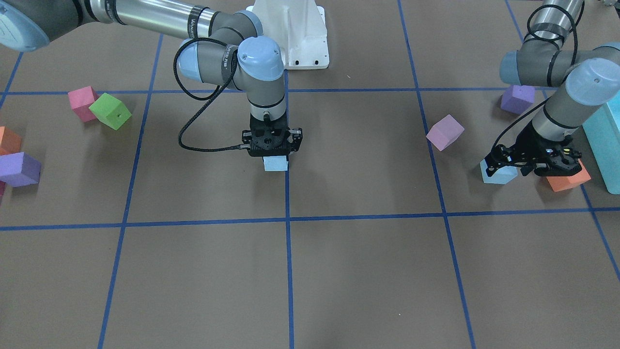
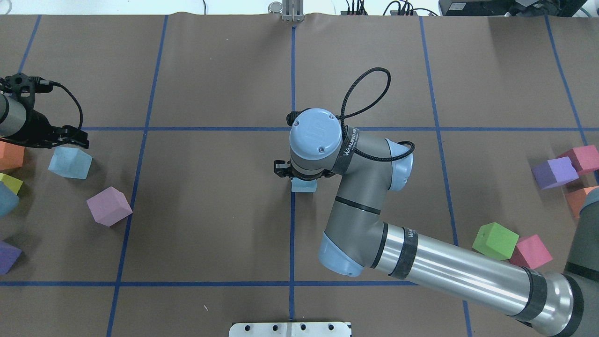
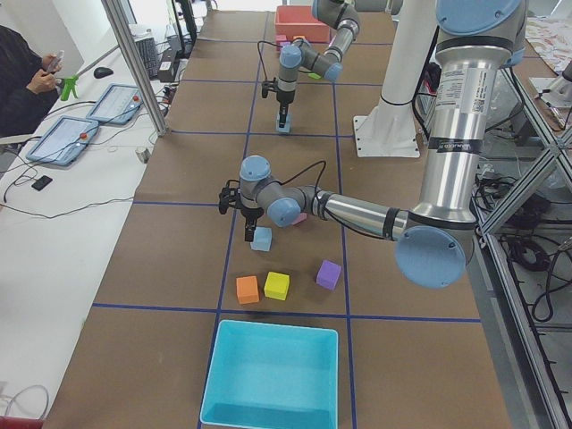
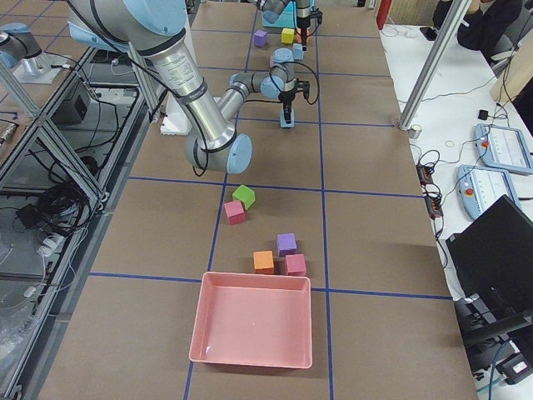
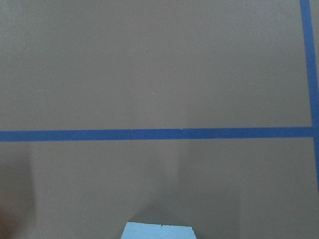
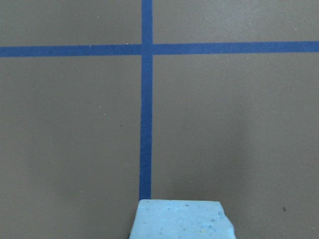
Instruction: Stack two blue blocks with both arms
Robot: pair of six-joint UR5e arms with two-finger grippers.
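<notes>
Hidden: the fingertips of the right gripper (image 1: pixel 272 151) sit under its own black body in both top views. Its wrist view shows no fingers at all.
Right jaws: they are clamped on the centre blue block.
Centre blue block (image 1: pixel 275 165): held between the right jaws. Only one pale edge peeks out from under the gripper body. It is held above a strip of blue tape (image 1: pixel 289 271).
Cut off: both wrist views catch just the top face of a block at the bottom edge. It looks larger in the right wrist view than in the left.
Left gripper (image 2: pixel 78 135): the wrist points steeply down. In the overhead view the two black tips show a gap between them, so the jaws read as parted, with nothing held.
Outer blue block (image 2: pixel 70 162): just beside and below the left jaws, apart from them, and resting on the table (image 1: pixel 363 271).
Orange cube (image 1: pixel 566 180): near the left jaws on the side away from the outer blue block. The gripper body partly covers it.
Turquoise box (image 1: pixel 605 140): beyond the orange cube and clipped by the frame edge.
Lilac cube (image 1: pixel 444 132): well apart from both jaws, between the two arms.
Materials: the cubes are matt foam with faintly speckled faces and soft corners. The table cover is flat brown paper.
</notes>
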